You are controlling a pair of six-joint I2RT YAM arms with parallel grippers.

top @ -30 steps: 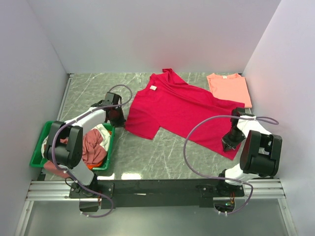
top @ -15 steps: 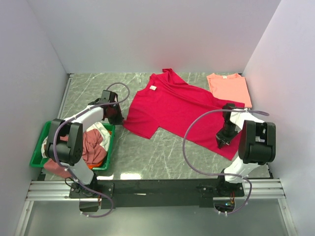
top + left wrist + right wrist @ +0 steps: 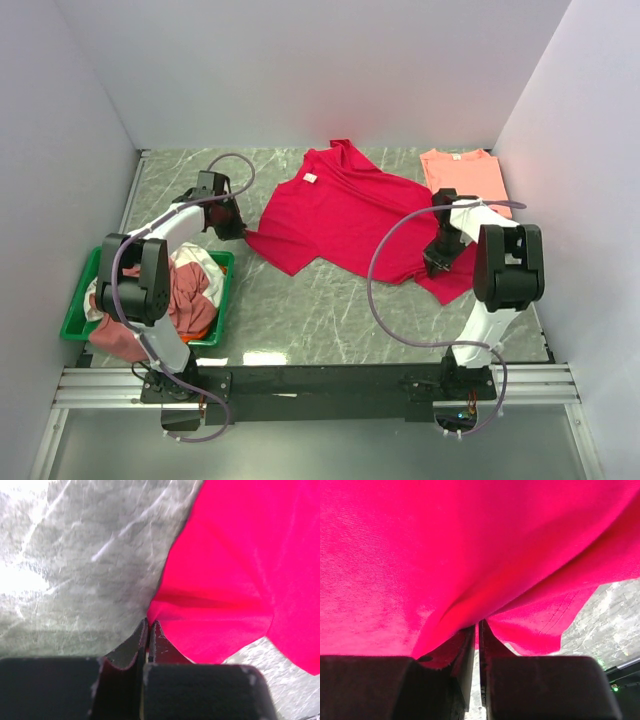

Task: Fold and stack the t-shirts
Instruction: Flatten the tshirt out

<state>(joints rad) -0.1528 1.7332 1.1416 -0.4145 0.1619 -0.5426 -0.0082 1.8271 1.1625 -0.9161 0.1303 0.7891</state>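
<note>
Change, crimson t-shirt (image 3: pixel 345 215): it lies spread on the middle of the worktop (image 3: pixel 330 310), toward the far edge. Compared with one second before, its near right hem corner is drawn inward and its left sleeve is pulled toward the far left corner. The cloth now covers less of the near right part.
Change, right end effector (image 3: pixel 476 635): it has travelled from beside the right edge inward, over the shirt. Its fingers are together and clamped on the hem, and the cloth drapes over them.
Change, left end effector (image 3: pixel 148 630): it has moved a little toward the far edge. Its fingers are together, pinching the tip of the left sleeve.
Meaning for the task: I judge that both arms are pulling this shirt flat or starting its first fold. It is not yet folded, and nothing is stacked on the folded one.
Count, worktop: one.
Count, spread t-shirts: one, the crimson.
Count, green tray (image 3: pixel 224 300): one, at the near left corner.
Count, heap of t-shirts (image 3: pixel 190 295): one heap inside the tray. Dusty rose, white and orange cloth show, so at least three; the exact number I cannot tell.
Count, folded t-shirts: one, the salmon t-shirt (image 3: pixel 465 180), at the far right corner, just beside the crimson one.
Count, end effectors: two, both holding the same shirt.
</note>
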